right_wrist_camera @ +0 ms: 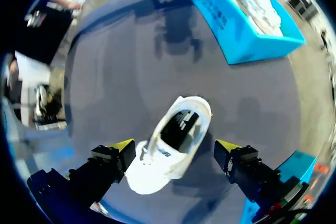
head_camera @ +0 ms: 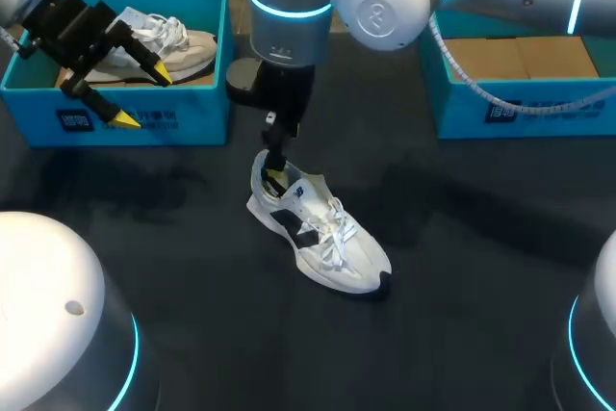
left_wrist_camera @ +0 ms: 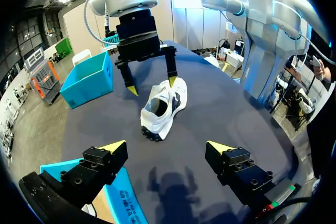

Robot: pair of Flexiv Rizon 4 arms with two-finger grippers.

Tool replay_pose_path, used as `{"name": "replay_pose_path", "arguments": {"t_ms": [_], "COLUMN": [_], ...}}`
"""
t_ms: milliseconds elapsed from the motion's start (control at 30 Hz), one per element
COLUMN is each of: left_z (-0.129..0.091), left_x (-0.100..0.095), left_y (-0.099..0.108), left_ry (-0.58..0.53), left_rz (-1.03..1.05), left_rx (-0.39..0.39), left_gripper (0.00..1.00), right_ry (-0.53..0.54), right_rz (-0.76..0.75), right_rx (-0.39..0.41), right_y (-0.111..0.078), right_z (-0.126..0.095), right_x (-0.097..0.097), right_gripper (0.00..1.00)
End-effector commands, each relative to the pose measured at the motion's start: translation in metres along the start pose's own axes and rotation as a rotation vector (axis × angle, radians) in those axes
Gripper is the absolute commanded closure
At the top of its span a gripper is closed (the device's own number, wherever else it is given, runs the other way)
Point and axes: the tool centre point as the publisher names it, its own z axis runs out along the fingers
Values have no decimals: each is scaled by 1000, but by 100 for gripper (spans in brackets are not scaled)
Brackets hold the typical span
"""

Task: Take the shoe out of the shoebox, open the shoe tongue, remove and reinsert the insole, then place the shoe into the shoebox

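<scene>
One white shoe out on the dark table, upright on its sole, mid-table, toe toward the near right. Right gripper directly over the heel end, fingers spread to either side, clamping nothing. Left gripper above the far-left shoebox, fingers likewise wide apart, nothing between them. Probably light, soft and floppy at tongue and laces, firmer at sole and heel. Better to pinch the heel collar or the sole's flanks; laces likely to slip and sag.
</scene>
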Motion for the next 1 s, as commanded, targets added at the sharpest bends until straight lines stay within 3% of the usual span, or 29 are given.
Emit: {"name": "replay_pose_path", "arguments": {"t_ms": [33, 467, 1000], "left_z": [0, 0, 0], "left_x": [-1, -1, -1], "left_y": [0, 0, 0], "left_ry": [3, 3, 3], "left_rz": [0, 0, 0], "left_rx": [-2, -2, -2], "left_gripper": [0, 0, 0], "right_ry": [-67, -120, -113], "right_rz": [-232, -597, -731], "right_rx": [98, 112, 118], "right_y": [12, 29, 39], "right_z": [-2, 16, 58], "right_x": [-9, -29, -52], "right_gripper": [0, 0, 0]}}
